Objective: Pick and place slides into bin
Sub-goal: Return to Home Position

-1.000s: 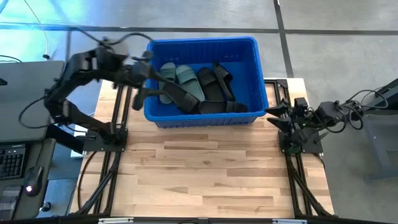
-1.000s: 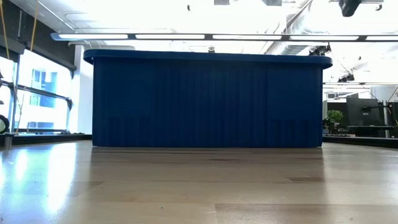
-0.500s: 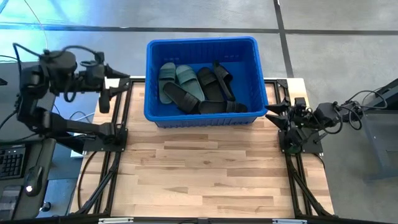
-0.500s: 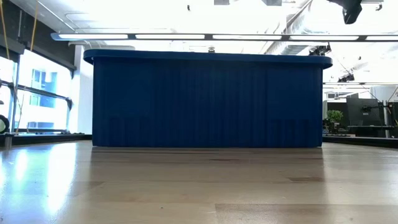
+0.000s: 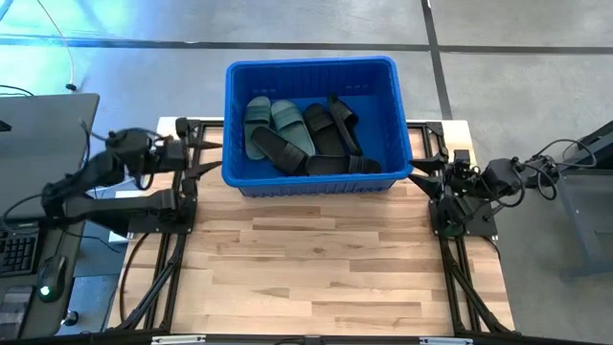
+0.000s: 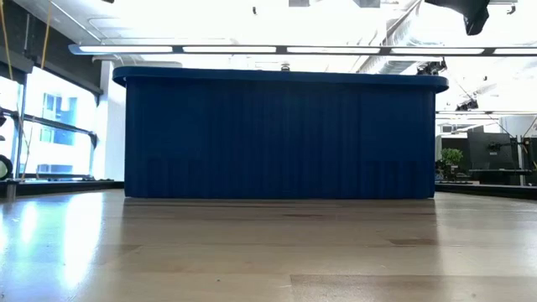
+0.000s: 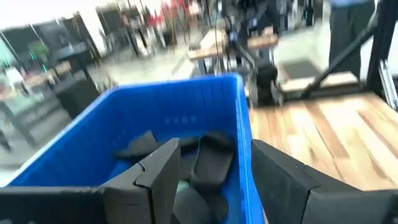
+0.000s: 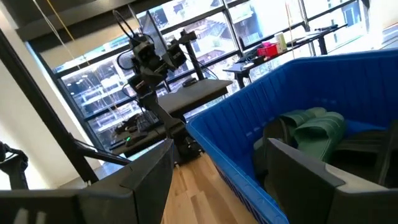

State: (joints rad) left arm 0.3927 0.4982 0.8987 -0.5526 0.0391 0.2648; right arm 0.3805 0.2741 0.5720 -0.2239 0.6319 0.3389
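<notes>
The blue bin (image 5: 311, 72) stands on the wooden table's far half; its near wall fills the low view (image 6: 277, 134). Inside it lie two sage green slides (image 5: 261, 125) at the left and several black slides (image 5: 335, 129), piled across each other on the bin's floor. The green ones also show in the right wrist view (image 8: 317, 127), and black ones in the left wrist view (image 7: 208, 158). My left gripper (image 5: 204, 153) is open and empty just outside the bin's left wall. My right gripper (image 5: 420, 172) is open and empty by the bin's near right corner.
Black frame rails (image 5: 177, 230) run along the table's left and right sides under the arms. Bare wood (image 5: 306, 259) stretches from the bin to the near edge. A desk with a keyboard (image 5: 19, 244) stands left of the table.
My left arm has drawn back from the bin's left rim toward the table's left edge, first swinging up and out, then coming down somewhat, still high above the table. The slides in the bin have kept still; my right arm has shifted slightly.
</notes>
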